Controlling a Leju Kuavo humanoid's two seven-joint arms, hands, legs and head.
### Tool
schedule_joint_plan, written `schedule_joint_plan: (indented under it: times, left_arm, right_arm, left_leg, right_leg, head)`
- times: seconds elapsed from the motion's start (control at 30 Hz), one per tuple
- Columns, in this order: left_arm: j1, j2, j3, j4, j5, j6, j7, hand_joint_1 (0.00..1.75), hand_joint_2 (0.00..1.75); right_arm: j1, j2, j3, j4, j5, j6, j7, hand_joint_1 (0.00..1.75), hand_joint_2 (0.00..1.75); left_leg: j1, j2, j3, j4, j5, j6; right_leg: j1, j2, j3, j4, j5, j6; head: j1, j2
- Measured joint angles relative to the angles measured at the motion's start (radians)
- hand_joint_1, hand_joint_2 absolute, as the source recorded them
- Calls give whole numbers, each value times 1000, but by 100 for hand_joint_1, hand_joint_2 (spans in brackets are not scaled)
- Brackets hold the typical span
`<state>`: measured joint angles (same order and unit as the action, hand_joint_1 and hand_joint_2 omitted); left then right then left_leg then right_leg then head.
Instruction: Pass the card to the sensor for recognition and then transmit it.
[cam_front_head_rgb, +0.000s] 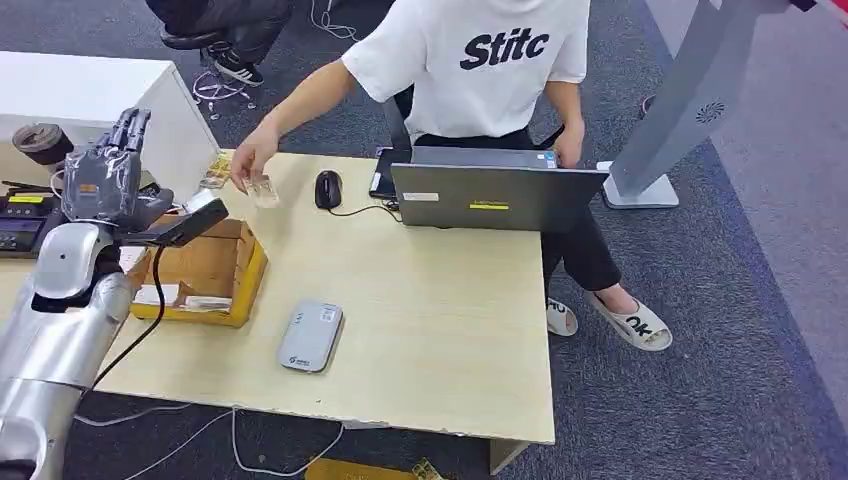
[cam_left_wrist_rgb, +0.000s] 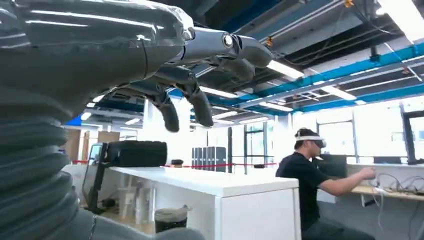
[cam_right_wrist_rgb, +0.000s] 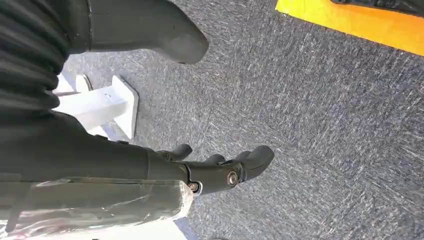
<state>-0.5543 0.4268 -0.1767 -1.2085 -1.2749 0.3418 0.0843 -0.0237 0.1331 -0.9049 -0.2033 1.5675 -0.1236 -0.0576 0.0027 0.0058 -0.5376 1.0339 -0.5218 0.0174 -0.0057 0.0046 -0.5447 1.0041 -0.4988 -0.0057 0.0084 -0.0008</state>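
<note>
Evidently handover stage: person's hand sets clear-sleeved card on tabletop beside mouse, probably so robot can take it. Left hand raised over cardboard box, fingers spread, holding nothing; card well apart, ahead and to its right. Sensor lies nearer front edge, likely for scanning. Right hand hangs over carpet, fingers loosely apart, holding nothing.
</note>
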Motion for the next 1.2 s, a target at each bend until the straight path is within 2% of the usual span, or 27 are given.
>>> schedule_joint_plan:
  times: [0.3, 0.4, 0.5, 0.6, 0.7, 0.9, 1.0, 1.2]
  left_arm:
    - [110, 0, 84, -86, 26, 29, -55, 0, 175]
    - [161, 1, 102, -145, 42, -18, -78, 0, 175]
    - [252, 5, 121, -251, 37, -66, -82, 0, 175]
    - [355, 11, 137, -360, -1, -114, -61, 0, 175]
    - [499, 16, 166, -511, -168, -106, 3, 0, 175]
    - [722, -12, 189, -715, -261, -146, 36, 0, 175]
    - [762, -27, 190, -763, -284, -159, 45, 0, 175]
    - [792, -41, 190, -804, -295, -243, 107, 0, 175]
  right_arm:
    - [0, 0, 0, 0, -5, 0, 0, 0, 175]
    - [0, 0, 0, 0, -17, 0, 2, 0, 175]
    - [4, 0, -3, 0, -31, -2, 2, 0, 175]
    - [7, 1, -11, 0, -53, -5, 11, 0, 175]
    - [10, 9, -29, 0, -64, -6, 26, 0, 175]
    - [11, 27, -62, -3, -85, -6, 33, 0, 175]
    - [11, 33, -72, -5, -91, -6, 33, 0, 175]
    - [6, 42, -83, -14, -78, -5, 32, 0, 175]
  left_leg:
    - [0, 0, 0, 0, 0, 0]
    - [0, 0, 0, 0, 0, 0]
    - [0, 1, -1, 0, 0, 0]
    - [0, 1, -1, 0, -1, 0]
    - [0, 3, -1, -1, -2, 0]
    - [0, 1, -2, -1, -2, 0]
    - [0, 0, -2, -1, -2, 0]
    - [0, 0, -1, 0, -1, 0]
  right_leg:
    - [0, 0, 0, 0, 0, 0]
    - [0, 0, 0, 0, 0, 0]
    - [0, 1, -1, 0, 0, 0]
    - [0, 1, -1, 0, -1, 0]
    - [0, 4, -2, 0, -1, 0]
    - [0, 2, -2, -1, -2, 0]
    - [0, 0, -1, -1, -2, 0]
    - [0, 0, -1, -1, -2, 0]
  head:
    - [0, 0]
    - [0, 0]
    - [0, 0]
    - [0, 0]
    - [0, 0]
    - [0, 0]
    - [0, 0]
    - [0, 0]
